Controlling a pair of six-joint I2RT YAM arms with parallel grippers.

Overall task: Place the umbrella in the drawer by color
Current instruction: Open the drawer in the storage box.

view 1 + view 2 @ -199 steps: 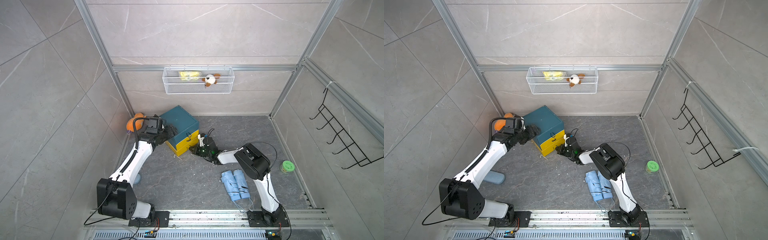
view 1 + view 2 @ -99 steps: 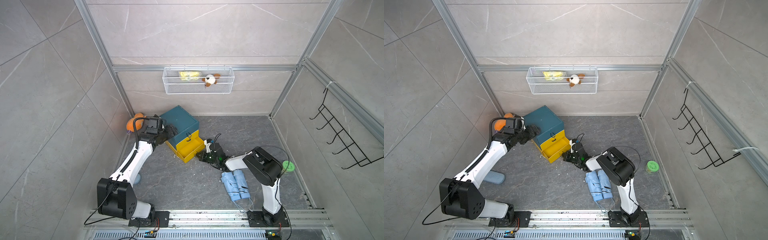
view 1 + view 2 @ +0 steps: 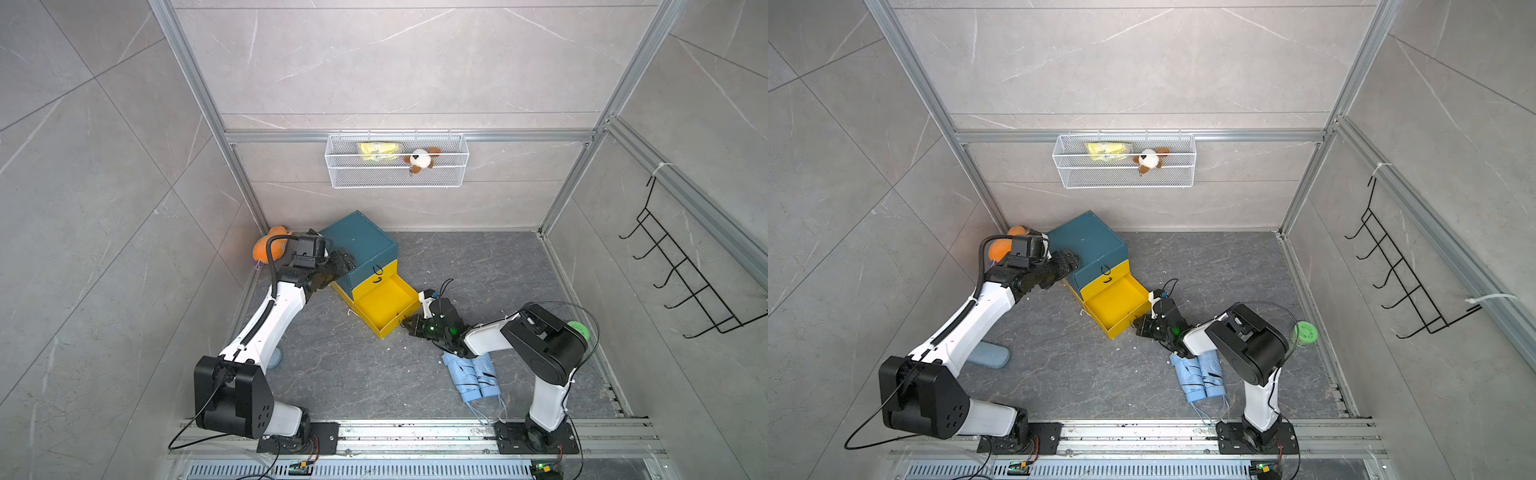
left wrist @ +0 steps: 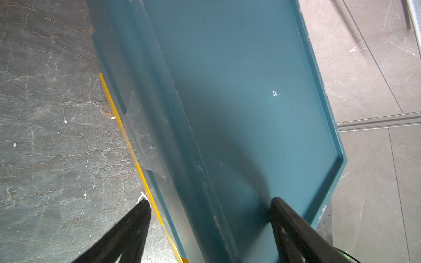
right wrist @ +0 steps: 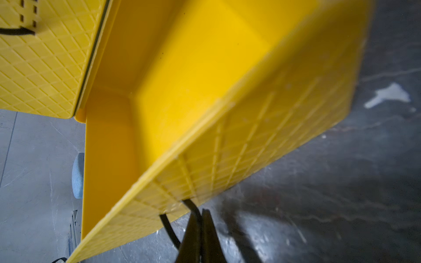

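- Right gripper (image 3: 409, 326) is pinched shut on the black cord pull (image 5: 167, 224) at the front of the yellow drawer (image 3: 384, 301). The drawer stands out from the cabinet (image 3: 359, 241) toward 5 o'clock, and nothing shows inside it.
- Left gripper (image 3: 343, 264) is up at the cabinet's 9 o'clock corner with its jaws spread wide. In the left wrist view one fingertip rests on the teal top and the other hangs just off the side. It looks like a brace, not a grip.
- The blue umbrellas (image 3: 473, 376), two folded ones side by side, lie on the floor at 5 o'clock from the right gripper, partly under its forearm.
- Their long axis runs 11 to 5 o'clock, nearly in line with the drawer's pull-out direction.
- The right arm is plainly the nearer one; the left is well apart, on the far side of the cabinet.
- My read on colour: blue umbrellas do not match a yellow drawer. A yellow bundle (image 3: 379, 150) sits in the wire basket (image 3: 395, 178) at 12 o'clock; I cannot tell whether it is an umbrella.
- I can read no brand, label or writing anywhere.
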